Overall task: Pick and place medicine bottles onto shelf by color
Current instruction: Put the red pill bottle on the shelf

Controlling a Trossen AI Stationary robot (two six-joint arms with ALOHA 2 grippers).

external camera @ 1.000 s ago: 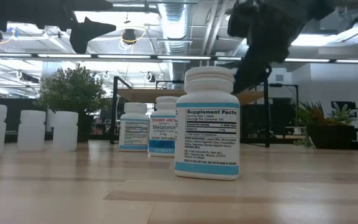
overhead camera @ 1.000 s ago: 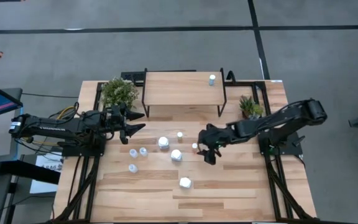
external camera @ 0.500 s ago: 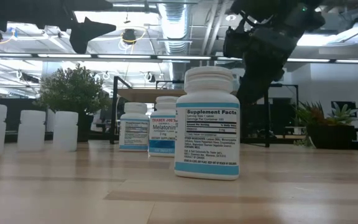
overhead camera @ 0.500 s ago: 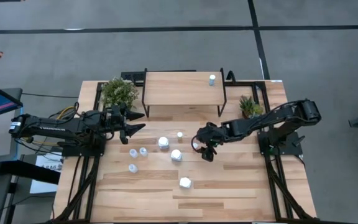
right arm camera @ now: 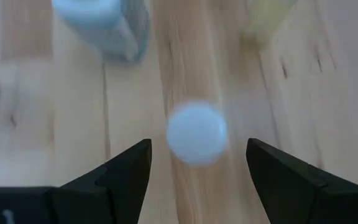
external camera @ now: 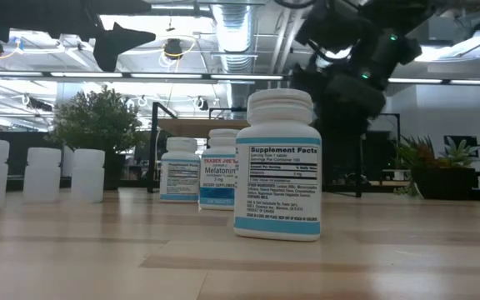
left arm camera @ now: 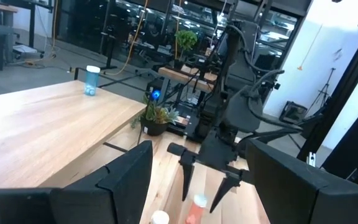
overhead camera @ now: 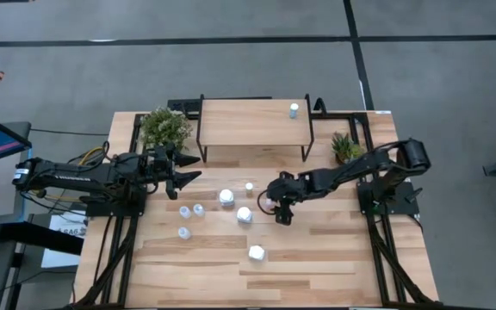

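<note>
Straddling the tiny white-capped bottle [left arm camera: 198, 208] near mid-table, the right gripper [left arm camera: 205, 187] holds its fingers wide. An off-centre descent risks a fingertip tipping this small, smooth cylinder toward the chunky white bottle [overhead camera: 244, 213]. The left gripper [overhead camera: 183, 170] waits, spread wide, beside the light-wood, black-framed shelf [overhead camera: 252, 129].

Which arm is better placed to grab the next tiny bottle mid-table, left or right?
Right. The right gripper hangs with fingers open straddling a tiny bottle. The left gripper waits beside the plant, apart from every bottle.
</note>
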